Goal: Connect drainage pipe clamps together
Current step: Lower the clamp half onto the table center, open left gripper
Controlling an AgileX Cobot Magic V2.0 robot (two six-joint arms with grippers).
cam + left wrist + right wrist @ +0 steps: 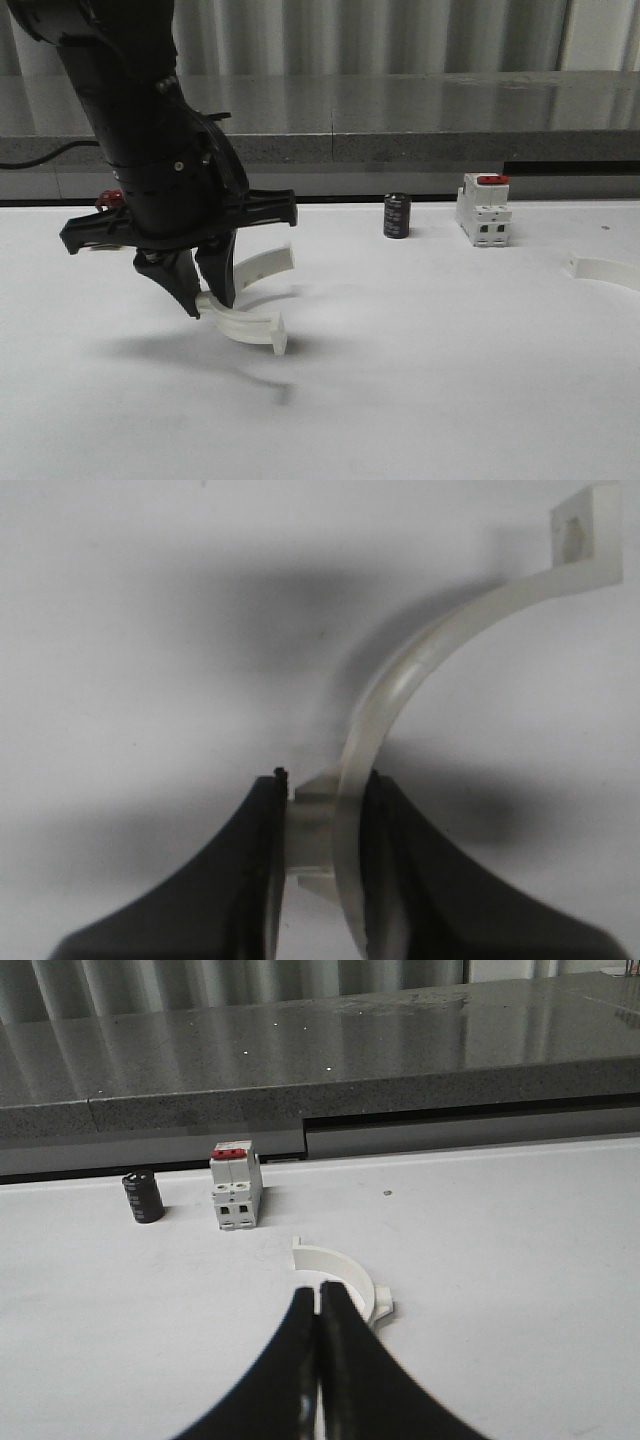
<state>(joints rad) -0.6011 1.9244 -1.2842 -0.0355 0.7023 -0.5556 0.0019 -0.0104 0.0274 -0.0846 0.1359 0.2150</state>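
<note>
White semicircular clamp half (pixel 420 670) sits pinched at its tab in my left gripper (pixel 325 850); my right gripper (pixel 318 1305), fingers together and empty, faces the other half (pixel 340 1270).

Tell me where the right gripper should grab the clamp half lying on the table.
Probably the middle of the free half's arc, from above, one finger inside the curve and one outside. It lies flat and thin, curving between a flange end and a tabbed end. The right gripper, shut now, must open first.

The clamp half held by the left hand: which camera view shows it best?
The front view: the held clamp half appears complete in the left hand. The left wrist view shows it closer, but cropped below.
</note>
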